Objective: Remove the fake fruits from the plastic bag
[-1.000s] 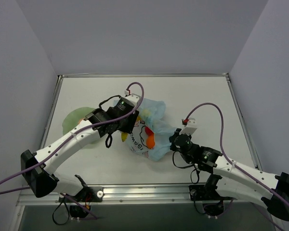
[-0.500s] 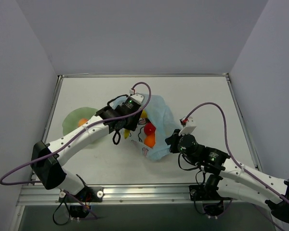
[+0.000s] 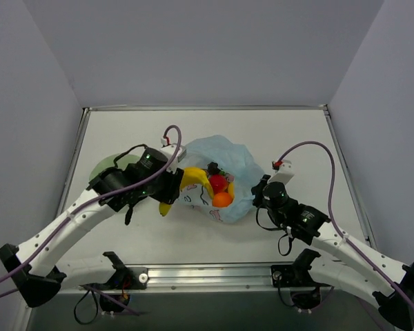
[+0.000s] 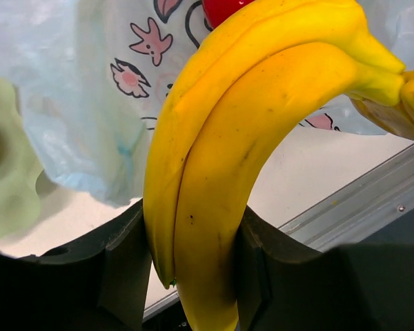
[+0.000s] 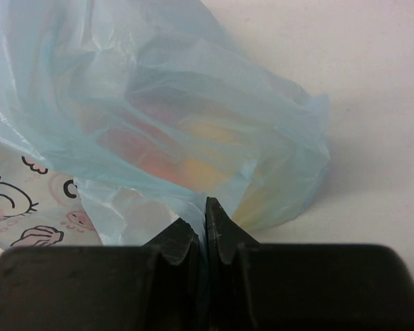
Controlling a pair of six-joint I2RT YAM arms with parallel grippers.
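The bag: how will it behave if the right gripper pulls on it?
Likely floppy: the bag is thin, crinkled film, bunched where the right gripper pinches it. Probably light, so it may drag along rather than stay put. Fruits at its mouth could roll out.

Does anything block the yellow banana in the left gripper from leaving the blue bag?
Nothing visible does. The yellow plastic banana bunch, shut in the left gripper, lies mostly outside the light-blue plastic bag; only its stem end reaches the opening.
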